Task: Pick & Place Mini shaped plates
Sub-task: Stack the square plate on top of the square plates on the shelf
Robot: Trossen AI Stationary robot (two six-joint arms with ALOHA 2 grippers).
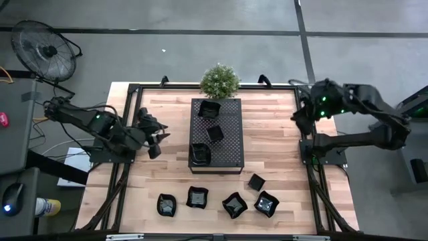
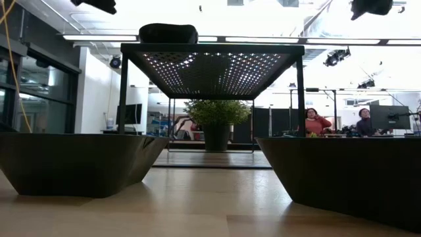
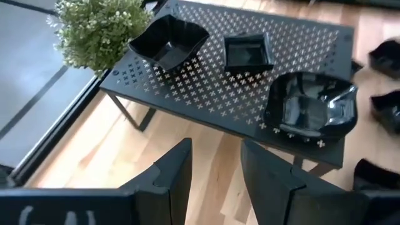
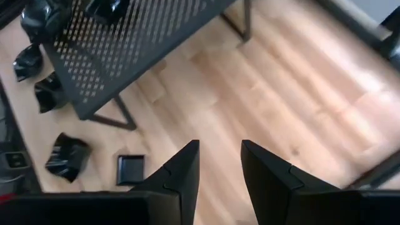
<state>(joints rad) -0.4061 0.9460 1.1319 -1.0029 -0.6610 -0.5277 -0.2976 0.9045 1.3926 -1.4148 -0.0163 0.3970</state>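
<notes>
A black perforated stand (image 1: 227, 150) sits mid-table and carries three mini shaped plates: a wavy one (image 3: 167, 42), a small square one (image 3: 247, 51) and a rounder one (image 3: 312, 106). Several more plates lie on the wood along the near edge, among them a small square one (image 1: 257, 181) and a wavy one (image 1: 235, 204). My left gripper (image 1: 155, 137) hovers open off the stand's left side, nothing between its fingers (image 3: 175, 175). My right gripper (image 1: 302, 117) hovers open above the table's right edge; in its wrist view the fingers (image 4: 184, 172) stand over bare wood.
A small potted plant (image 1: 219, 80) stands at the far edge behind the stand. Bare wood lies on both sides of the stand. In the low view two plates (image 2: 72, 161) (image 2: 348, 174) sit close to the camera; people sit in the room behind.
</notes>
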